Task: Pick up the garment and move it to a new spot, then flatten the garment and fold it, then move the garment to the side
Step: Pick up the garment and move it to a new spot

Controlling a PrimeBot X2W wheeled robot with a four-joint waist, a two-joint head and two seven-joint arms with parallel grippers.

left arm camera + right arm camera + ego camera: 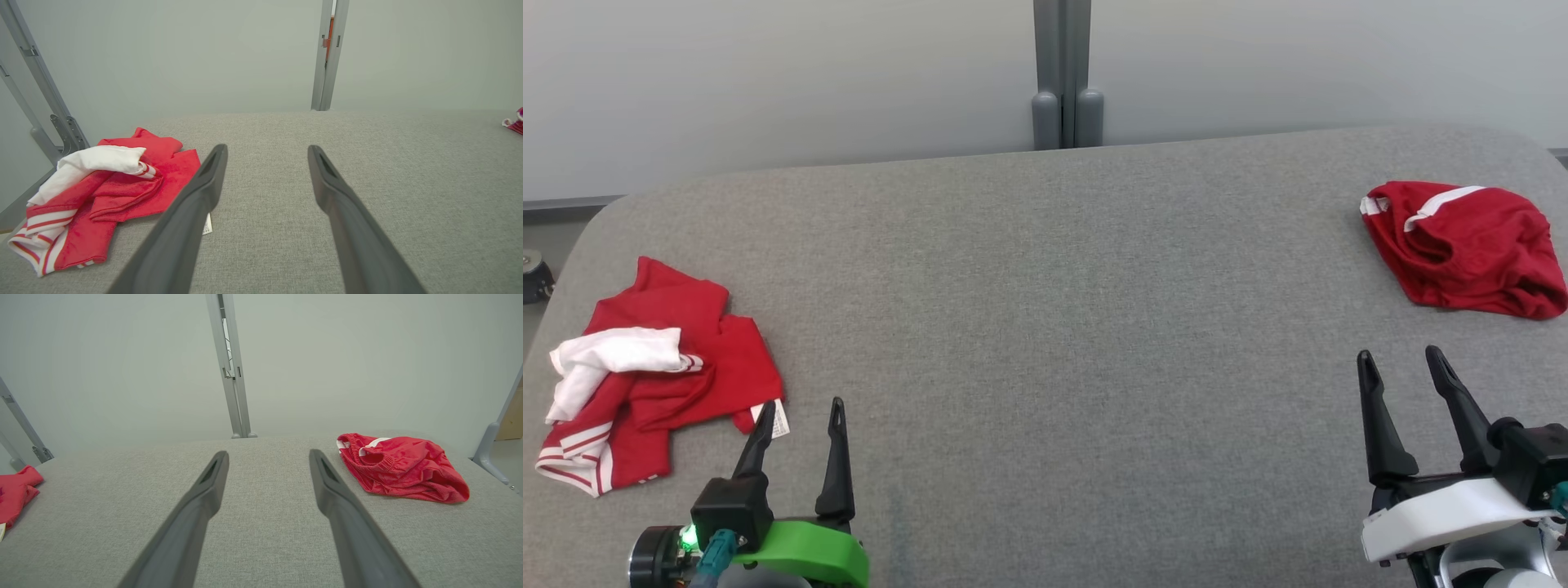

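A crumpled red garment with a white part and striped hems (694,367) lies at the left of the grey padded table (1054,286); the left wrist view has it (130,188) just left of my fingers. My left gripper (803,404) (267,148) stands open and empty beside its lower right corner, near a white label. A second bunched red garment with a white stripe (1470,249) (404,467) rests at the far right. My right gripper (1398,353) (268,452) is open and empty, below and slightly left of it.
The table's rounded far edge meets a pale wall panel with a grey post (1067,73) at the middle. Grey frame rails (45,102) stand off the left edge. The wide middle of the table lies between both garments.
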